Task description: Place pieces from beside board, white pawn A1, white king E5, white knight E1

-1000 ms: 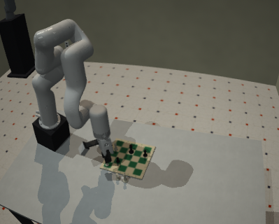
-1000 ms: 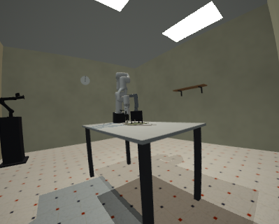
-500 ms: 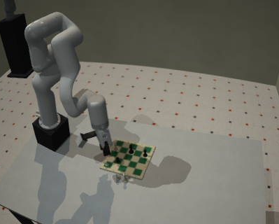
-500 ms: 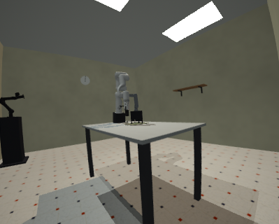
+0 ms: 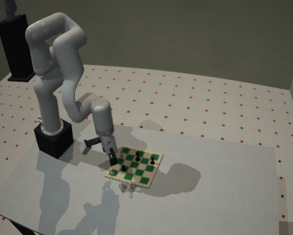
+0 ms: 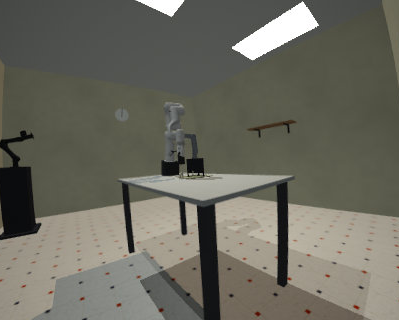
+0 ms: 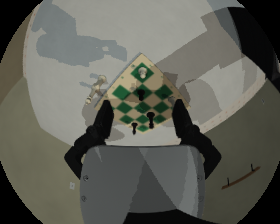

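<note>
The small white pawn (image 5: 111,171) (image 7: 142,73) stands upright on the green corner square of the board (image 5: 156,161) (image 7: 141,57); the edge letters are too small to read. Two white pieces, the king and knight, stand beside the board, close together, one piece (image 5: 123,186) left of the other piece (image 5: 132,187); which is which I cannot tell. They also show left of the board in the wrist view. My gripper (image 5: 113,161) (image 7: 142,106) is open and empty above the board, clear of the pawn.
A black piece (image 5: 124,168) (image 7: 141,94) stands near the pawn. A tall black piece (image 5: 137,156) (image 7: 151,119) and a smaller black piece (image 5: 152,161) (image 7: 134,128) stand farther across. A pale piece (image 5: 122,156) (image 7: 172,99) stands near one finger in the wrist view.
</note>
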`<state>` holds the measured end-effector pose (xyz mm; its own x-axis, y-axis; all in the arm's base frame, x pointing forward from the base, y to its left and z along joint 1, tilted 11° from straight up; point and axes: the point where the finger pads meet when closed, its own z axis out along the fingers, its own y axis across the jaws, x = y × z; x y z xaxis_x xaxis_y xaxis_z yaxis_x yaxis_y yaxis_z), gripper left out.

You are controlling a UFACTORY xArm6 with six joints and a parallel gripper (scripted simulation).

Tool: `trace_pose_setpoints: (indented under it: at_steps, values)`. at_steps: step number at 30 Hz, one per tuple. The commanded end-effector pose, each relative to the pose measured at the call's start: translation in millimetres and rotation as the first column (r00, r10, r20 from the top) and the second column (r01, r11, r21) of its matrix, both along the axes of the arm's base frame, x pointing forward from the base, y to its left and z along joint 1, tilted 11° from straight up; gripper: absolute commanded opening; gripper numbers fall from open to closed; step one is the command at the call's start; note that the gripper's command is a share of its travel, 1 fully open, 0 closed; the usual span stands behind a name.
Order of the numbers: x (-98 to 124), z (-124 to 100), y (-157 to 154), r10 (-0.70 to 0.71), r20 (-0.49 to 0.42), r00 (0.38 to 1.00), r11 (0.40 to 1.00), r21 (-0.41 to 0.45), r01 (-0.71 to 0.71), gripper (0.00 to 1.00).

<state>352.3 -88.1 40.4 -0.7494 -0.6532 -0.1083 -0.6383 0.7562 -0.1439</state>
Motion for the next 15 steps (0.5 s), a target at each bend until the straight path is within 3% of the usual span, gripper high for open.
trace_pose_setpoints:
  at_steps: [1, 15]
  values:
    - [1.1, 1.1, -0.3, 0.000, 0.003, 1.000, 1.000, -0.001, 0.000, 1.00]
    - [5.2, 2.5, -2.5, 0.081, -0.001, 0.997, 0.997, -0.015, -0.081, 1.00]
